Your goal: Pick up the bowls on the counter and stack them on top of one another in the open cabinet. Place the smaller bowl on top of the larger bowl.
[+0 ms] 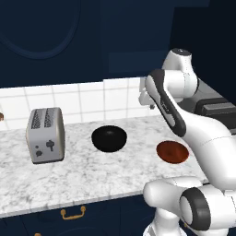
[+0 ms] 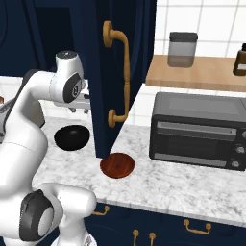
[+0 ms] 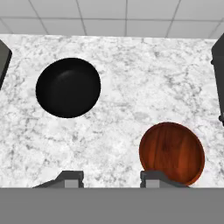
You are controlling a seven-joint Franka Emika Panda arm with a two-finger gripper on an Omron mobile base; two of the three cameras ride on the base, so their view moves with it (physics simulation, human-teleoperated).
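The deep black bowl (image 1: 109, 138) (image 2: 71, 137) (image 3: 68, 87) sits mid-counter. To its right the shallow reddish-brown bowl (image 1: 172, 151) (image 2: 117, 166) (image 3: 172, 153) lies flat near the front edge of the marbled counter (image 1: 92, 177) (image 3: 131, 87). My gripper (image 1: 148, 102) (image 2: 79, 108) (image 3: 111, 179) hangs well above the counter, between the two bowls. It points down and is open, with nothing between its fingers. The navy wall cabinet's open door (image 2: 98, 72), with a brass handle (image 2: 120, 72), stands out over the counter just above the reddish-brown bowl. The shelf inside is too dark to make out.
A silver toaster (image 1: 46, 136) stands left of the black bowl. A dark toaster oven (image 2: 197, 129) (image 1: 214, 108) sits to the right. Above it, a wooden shelf (image 2: 192, 72) holds a jar (image 2: 182, 48) and a bottle (image 2: 240, 60). White tiles back the counter.
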